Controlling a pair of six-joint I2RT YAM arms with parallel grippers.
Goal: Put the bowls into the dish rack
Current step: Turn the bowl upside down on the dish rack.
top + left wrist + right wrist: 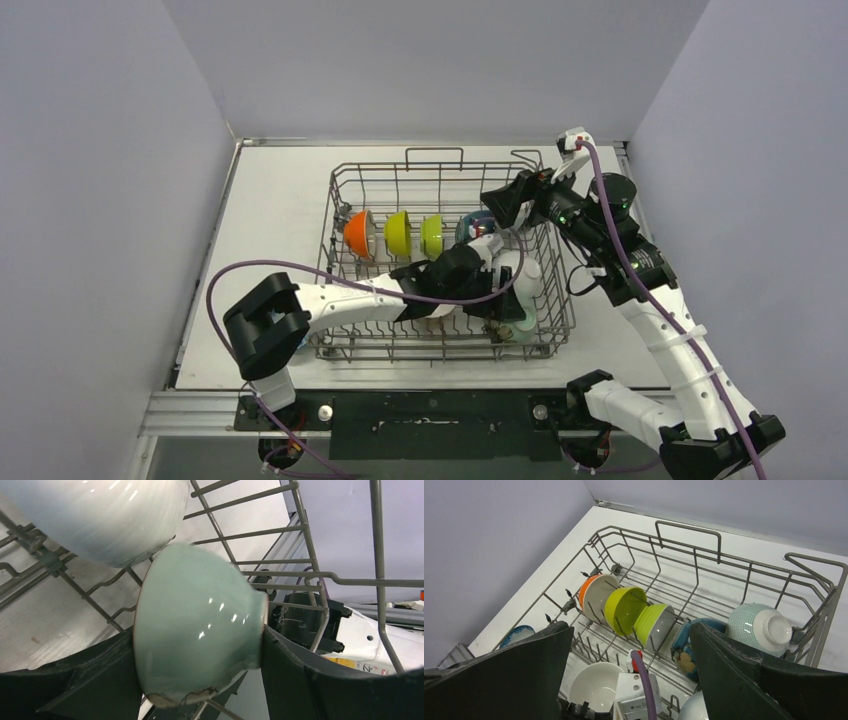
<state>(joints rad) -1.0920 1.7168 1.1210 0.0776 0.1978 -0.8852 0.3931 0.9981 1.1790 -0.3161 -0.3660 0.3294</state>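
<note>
Table (270, 200): carries the dish rack (400, 345) at its centre.

Right end effector (505, 205): hangs above the rack's 2 o'clock corner, fingers spread wide, holding nothing.

Left end effector (200, 645): low inside the rack at 5 o'clock, clamped on a pale green bowl (195, 625). One of the fingers (310, 680) bears on its foot, the other on its rim. The bowl stands on edge among the wires.

White bowl (100, 515): close by at the green bowl's 12 o'clock; contact cannot be confirmed.

Orange bowl (357, 233), yellow bowl (397, 232), lime bowl (432, 235): on edge in a row between the tines at the rack's 10 o'clock.
</note>
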